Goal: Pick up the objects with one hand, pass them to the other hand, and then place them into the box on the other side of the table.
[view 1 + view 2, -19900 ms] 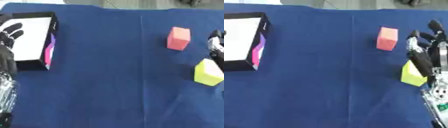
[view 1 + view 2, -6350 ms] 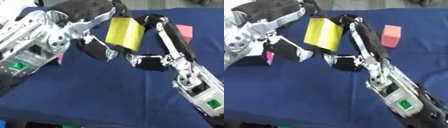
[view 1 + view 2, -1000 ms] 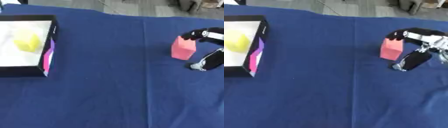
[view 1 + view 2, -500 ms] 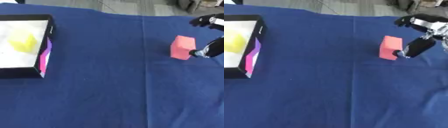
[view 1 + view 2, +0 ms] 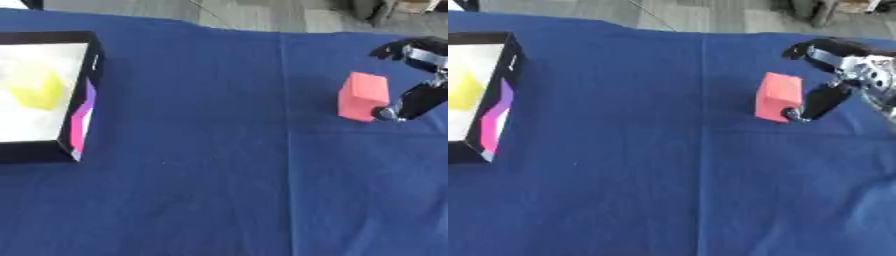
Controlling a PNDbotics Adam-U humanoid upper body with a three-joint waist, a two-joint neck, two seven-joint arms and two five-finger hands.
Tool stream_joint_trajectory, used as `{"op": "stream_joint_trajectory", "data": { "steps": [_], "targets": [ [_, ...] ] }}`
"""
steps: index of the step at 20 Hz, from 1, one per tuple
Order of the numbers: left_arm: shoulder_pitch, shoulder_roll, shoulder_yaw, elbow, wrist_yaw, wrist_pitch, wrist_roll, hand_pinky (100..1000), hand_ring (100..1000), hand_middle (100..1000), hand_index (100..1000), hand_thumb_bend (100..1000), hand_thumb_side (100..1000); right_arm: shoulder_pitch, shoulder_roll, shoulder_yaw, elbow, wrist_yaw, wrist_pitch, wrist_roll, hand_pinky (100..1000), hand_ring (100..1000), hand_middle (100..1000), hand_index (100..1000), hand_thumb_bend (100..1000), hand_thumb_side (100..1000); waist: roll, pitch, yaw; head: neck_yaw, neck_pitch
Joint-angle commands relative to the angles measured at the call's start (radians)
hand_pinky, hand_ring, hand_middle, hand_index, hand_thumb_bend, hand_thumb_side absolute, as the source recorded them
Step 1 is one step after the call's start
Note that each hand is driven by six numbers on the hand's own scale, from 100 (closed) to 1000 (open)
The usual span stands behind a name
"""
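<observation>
A pink block (image 5: pixel 779 96) stands upright on the blue cloth at the right. My right hand (image 5: pixel 846 65) comes in from the right edge, beside the block. Its thumb (image 5: pixel 815 102) rests against the block's lower right side. Its fingers (image 5: pixel 820 49) arch above and behind the block, apart from it, so the hand is open. At the far left lies a black box (image 5: pixel 83 100) with a white floor, and a yellow block (image 5: pixel 37 90) lies inside it. My left hand is out of sight.
The blue cloth (image 5: pixel 219 165) covers the whole table, with a fold line running down its middle. Grey floor shows beyond the far edge.
The right hand's fingers have lifted off the top of the pink block and drawn back to the upper right. The thumb stays by the block's side, and the block has not moved.
</observation>
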State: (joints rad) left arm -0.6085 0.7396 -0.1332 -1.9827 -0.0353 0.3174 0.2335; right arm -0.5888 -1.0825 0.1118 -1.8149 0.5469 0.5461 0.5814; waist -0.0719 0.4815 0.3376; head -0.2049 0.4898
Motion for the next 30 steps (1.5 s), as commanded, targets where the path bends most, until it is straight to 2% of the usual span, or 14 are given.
{"op": "stream_joint_trajectory", "data": {
  "steps": [1,12,21,27,30],
  "targets": [
    [-0.003,0.027,-0.010,-0.017,0.022,-0.010,0.048,832,784,700,825,100,749,-0.006,-0.029,-0.019,0.013,0.034,0.013,-0.001,945,952,905,946,444,100,0.007,-0.016,0.004,-0.012,-0.019],
    [0.000,0.023,-0.027,-0.017,0.025,-0.008,0.075,832,783,695,823,100,753,-0.010,-0.014,-0.003,0.069,0.065,0.014,0.001,941,947,888,941,440,100,0.013,0.003,0.015,-0.022,-0.025],
    [0.000,0.022,-0.031,-0.017,0.020,-0.003,0.074,832,783,693,821,100,754,-0.014,-0.002,0.003,0.082,0.046,0.033,-0.045,925,922,809,901,390,100,0.013,0.011,0.021,-0.018,-0.029],
    [0.000,0.023,-0.032,-0.017,0.012,-0.001,0.078,832,783,691,818,100,752,-0.011,-0.001,0.007,0.087,0.034,0.056,-0.092,907,882,703,830,343,100,0.011,0.014,0.023,-0.017,-0.030],
    [-0.004,0.022,-0.034,-0.017,0.009,-0.003,0.077,832,783,690,816,100,750,-0.009,0.001,0.011,0.088,0.050,0.065,-0.122,890,833,591,756,334,100,0.012,0.014,0.023,-0.017,-0.033]
  ]
}}
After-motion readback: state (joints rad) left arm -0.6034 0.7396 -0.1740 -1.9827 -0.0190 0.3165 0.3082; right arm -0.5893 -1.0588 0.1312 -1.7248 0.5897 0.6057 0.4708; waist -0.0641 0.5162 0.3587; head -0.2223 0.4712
